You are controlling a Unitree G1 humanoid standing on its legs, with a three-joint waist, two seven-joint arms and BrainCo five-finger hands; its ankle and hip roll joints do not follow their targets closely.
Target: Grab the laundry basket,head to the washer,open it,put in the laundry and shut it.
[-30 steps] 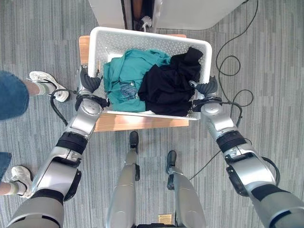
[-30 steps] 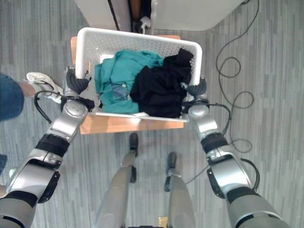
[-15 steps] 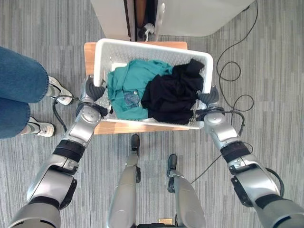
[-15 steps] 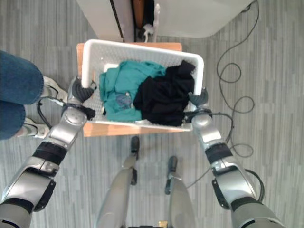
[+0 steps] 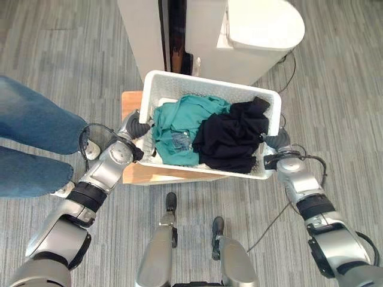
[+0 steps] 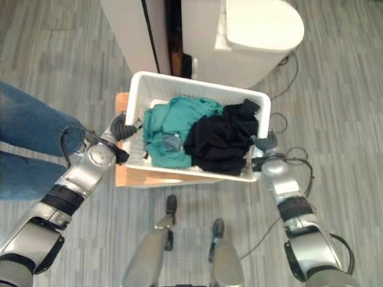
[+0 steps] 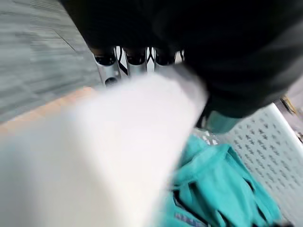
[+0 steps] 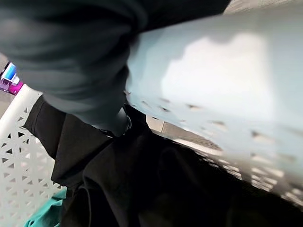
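Observation:
A white perforated laundry basket (image 5: 209,82) sits over a small wooden table (image 5: 133,174), holding a teal garment (image 5: 182,122) and a black garment (image 5: 233,139). My left hand (image 5: 135,127) grips the basket's left rim, fingers (image 7: 129,64) curled over the outside and the thumb inside by the teal garment (image 7: 222,184). My right hand (image 5: 277,142) grips the right rim (image 8: 199,90), its thumb (image 8: 117,126) inside against the black garment (image 8: 142,189). The white washer (image 5: 257,30) stands just beyond the basket.
A person's legs in blue jeans (image 5: 33,146) stand close by my left arm. A white cabinet (image 5: 140,33) stands left of the washer, with a dark gap between them. Grey plank floor lies to the right, with a black cable (image 5: 287,72) beside the washer.
The camera has moved, bringing the washer and cabinet further into view. The person's legs have come nearer on the left. Both hands keep their hold on the basket.

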